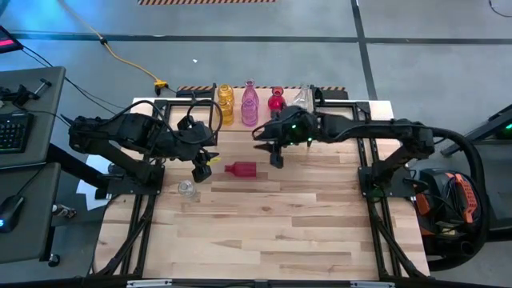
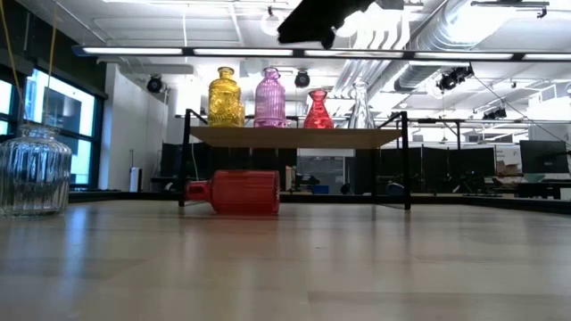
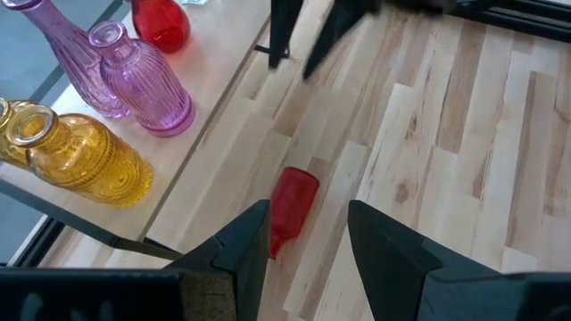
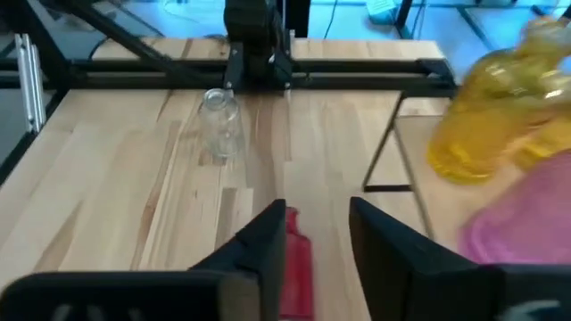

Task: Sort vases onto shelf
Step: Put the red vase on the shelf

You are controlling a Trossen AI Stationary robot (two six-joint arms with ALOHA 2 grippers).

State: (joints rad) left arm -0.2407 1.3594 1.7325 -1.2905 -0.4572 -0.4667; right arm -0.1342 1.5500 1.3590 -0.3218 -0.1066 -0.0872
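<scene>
A red vase (image 1: 241,168) lies on its side on the table in front of the shelf (image 2: 294,136), neck toward the table's left. A clear vase (image 1: 186,190) stands upright nearer the left edge. On the shelf stand two yellow vases (image 3: 80,156), two pink vases (image 3: 147,89), a red vase (image 2: 318,109) and a clear vase (image 2: 359,105). My left gripper (image 1: 202,170) hovers open just left of the lying red vase (image 3: 290,205). My right gripper (image 1: 274,156) hovers open to that vase's right, fingers pointing toward it (image 4: 294,259).
The shelf's thin black legs (image 2: 408,160) stand at the table's far side. Black arm frames run along the left and right table edges (image 1: 376,200). Bare wood table (image 1: 272,232) stretches toward the near edge.
</scene>
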